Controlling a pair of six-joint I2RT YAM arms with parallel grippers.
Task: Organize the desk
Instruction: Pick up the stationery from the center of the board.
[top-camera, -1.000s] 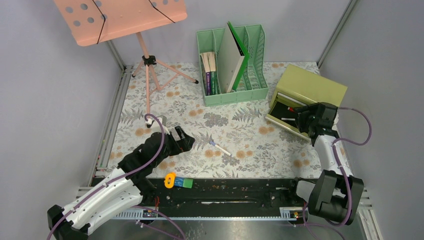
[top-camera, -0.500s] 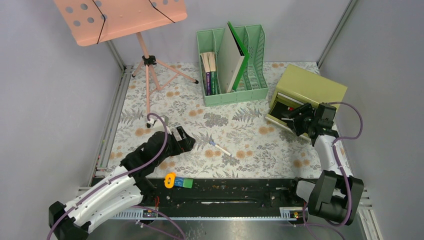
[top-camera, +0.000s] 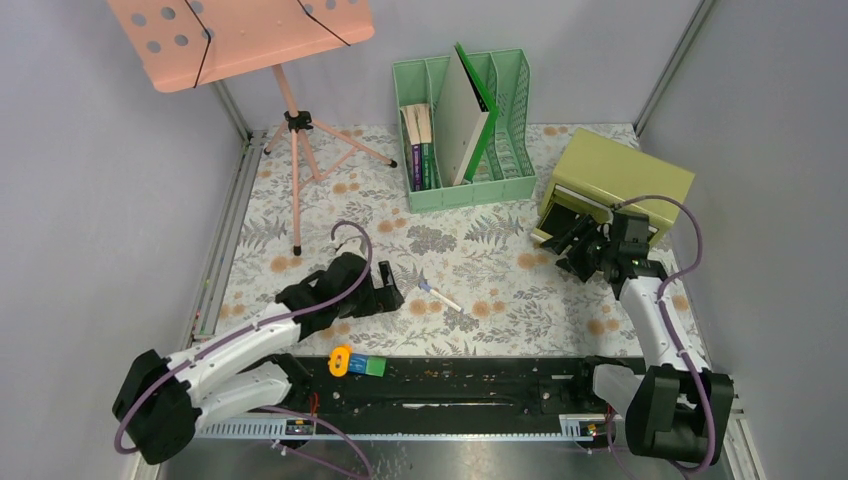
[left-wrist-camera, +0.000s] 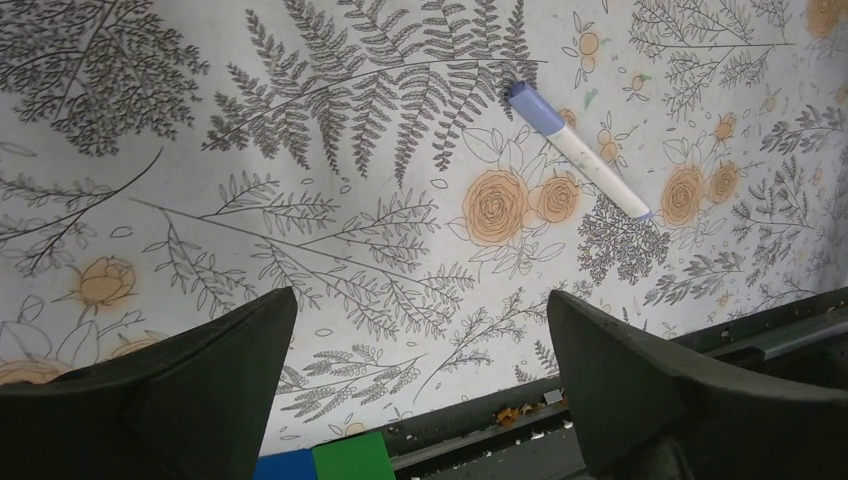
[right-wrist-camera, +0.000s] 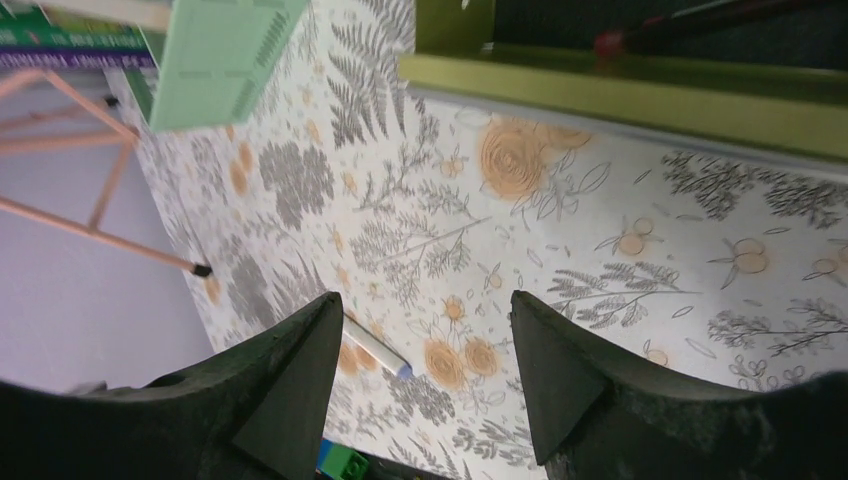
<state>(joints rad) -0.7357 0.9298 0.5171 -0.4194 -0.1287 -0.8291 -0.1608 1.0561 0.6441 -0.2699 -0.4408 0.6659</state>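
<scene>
The desk (top-camera: 330, 210) is a fern-and-flower cloth top framed by metal rails. A white marker with a blue cap (top-camera: 440, 294) lies on it near the middle; it also shows in the left wrist view (left-wrist-camera: 580, 152) and the right wrist view (right-wrist-camera: 372, 346). My left gripper (top-camera: 398, 297) is open and empty, low over the cloth just left of the marker. My right gripper (top-camera: 568, 245) is open and empty in front of the olive-green drawer box (top-camera: 620, 172), whose drawer (right-wrist-camera: 640, 85) stands open with a red-tipped pen (right-wrist-camera: 690, 15) inside.
A mint file rack (top-camera: 465, 130) with books stands at the back. A pink music stand (top-camera: 240, 35) on a tripod stands at the back left. A yellow tape roll (top-camera: 340, 360) and blue-green blocks (top-camera: 367, 366) lie on the near black rail.
My left gripper has moved down, closer to the cloth. My right gripper has drawn back out of the open drawer and swung left over the cloth.
</scene>
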